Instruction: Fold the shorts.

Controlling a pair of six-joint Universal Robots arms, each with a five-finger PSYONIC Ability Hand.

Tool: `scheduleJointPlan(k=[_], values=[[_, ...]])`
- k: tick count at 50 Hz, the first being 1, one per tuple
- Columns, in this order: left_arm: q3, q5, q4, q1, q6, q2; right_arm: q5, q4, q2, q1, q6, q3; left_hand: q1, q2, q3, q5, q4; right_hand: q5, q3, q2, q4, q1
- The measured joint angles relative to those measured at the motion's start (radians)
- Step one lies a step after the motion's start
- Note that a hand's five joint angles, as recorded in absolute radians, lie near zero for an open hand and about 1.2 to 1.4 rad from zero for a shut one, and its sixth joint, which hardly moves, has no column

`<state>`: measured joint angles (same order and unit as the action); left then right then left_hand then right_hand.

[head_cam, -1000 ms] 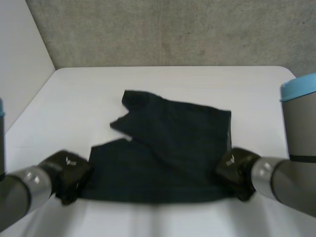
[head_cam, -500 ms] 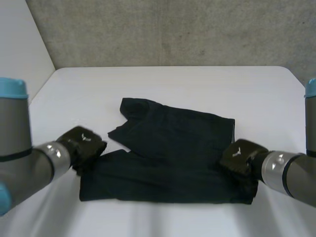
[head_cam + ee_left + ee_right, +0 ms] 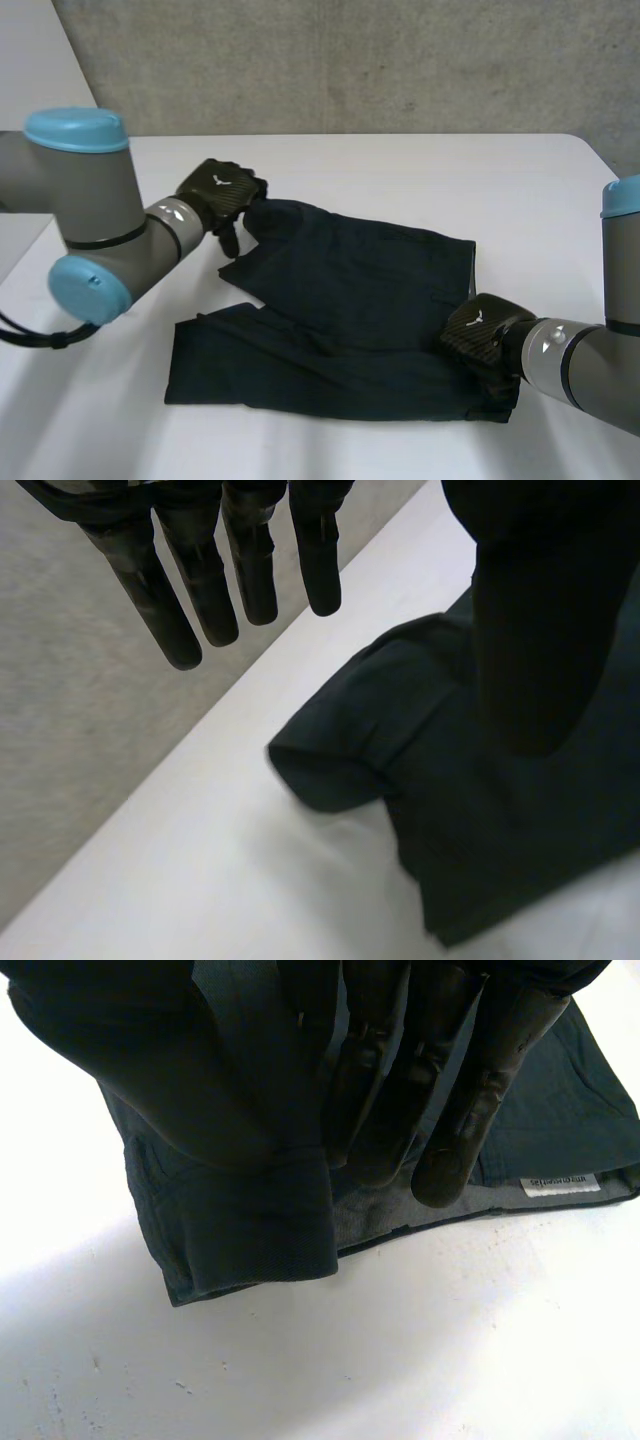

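The dark shorts (image 3: pixel 350 300) lie spread on the white table (image 3: pixel 400 165), one part folded over the other. My left hand (image 3: pixel 218 190) hovers at the far left leg end (image 3: pixel 340 770) with its fingers (image 3: pixel 235 560) straight and holding nothing. My right hand (image 3: pixel 478 332) is on the near right corner of the shorts (image 3: pixel 250 1230). Its fingers (image 3: pixel 400 1110) curl against the thumb with a fold of the cloth pinched between them. A small white label (image 3: pixel 560 1183) shows on the cloth beside those fingers.
A grey concrete wall (image 3: pixel 350 60) runs along the far edge of the table. A lighter wall (image 3: pixel 40 60) stands at the left. Bare tabletop (image 3: pixel 560 200) lies to the right of the shorts and behind them.
My left hand has let go of the near left corner, opened, and swung away to the far left leg end. The right hand has stayed shut at the near right corner.
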<state>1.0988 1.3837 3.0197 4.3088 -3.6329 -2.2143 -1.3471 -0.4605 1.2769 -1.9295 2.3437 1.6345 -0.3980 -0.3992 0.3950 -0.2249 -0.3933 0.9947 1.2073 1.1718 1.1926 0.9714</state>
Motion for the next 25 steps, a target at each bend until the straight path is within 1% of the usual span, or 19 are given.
scheduleJointPlan(k=[1,2,3,7,13,16,25], values=[[-0.032,-0.021,-0.001,0.001,0.017,-0.033,0.000,0.002,0.000,-0.001,0.000,0.001,-0.001,-0.005,0.006,-0.006,-0.006,0.000,0.000,0.000,0.000,0.000],[-0.032,-0.021,-0.001,0.001,0.017,-0.033,0.000,0.002,0.000,-0.001,0.000,0.001,-0.001,-0.005,0.006,-0.006,-0.006,0.000,0.000,0.000,0.000,0.000],[-0.083,-0.047,-0.006,0.002,0.036,-0.084,-0.001,0.005,0.000,-0.001,0.000,0.002,-0.041,-0.041,0.045,-0.047,-0.048,0.000,0.000,0.000,0.000,0.000],[-0.192,-0.077,-0.016,0.002,0.053,-0.186,-0.001,0.014,0.000,-0.003,0.000,0.004,-0.142,-0.132,0.136,-0.135,-0.141,0.000,0.000,0.000,0.000,0.000],[-0.339,-0.091,-0.033,0.003,0.055,-0.317,-0.002,0.024,0.000,-0.004,0.000,0.013,-0.158,-0.160,0.164,-0.159,-0.170,0.000,0.000,0.000,0.000,0.000],[-0.397,-0.101,-0.043,0.004,0.056,-0.371,-0.002,0.026,0.000,-0.004,0.000,0.018,-0.224,-0.217,0.219,-0.214,-0.224,0.000,0.000,0.000,0.000,0.000],[-0.503,-0.119,-0.053,0.022,0.057,-0.470,-0.003,0.029,-0.001,-0.003,0.000,0.021,-0.249,-0.249,0.250,-0.243,-0.255,0.000,0.000,0.000,0.000,0.000]])
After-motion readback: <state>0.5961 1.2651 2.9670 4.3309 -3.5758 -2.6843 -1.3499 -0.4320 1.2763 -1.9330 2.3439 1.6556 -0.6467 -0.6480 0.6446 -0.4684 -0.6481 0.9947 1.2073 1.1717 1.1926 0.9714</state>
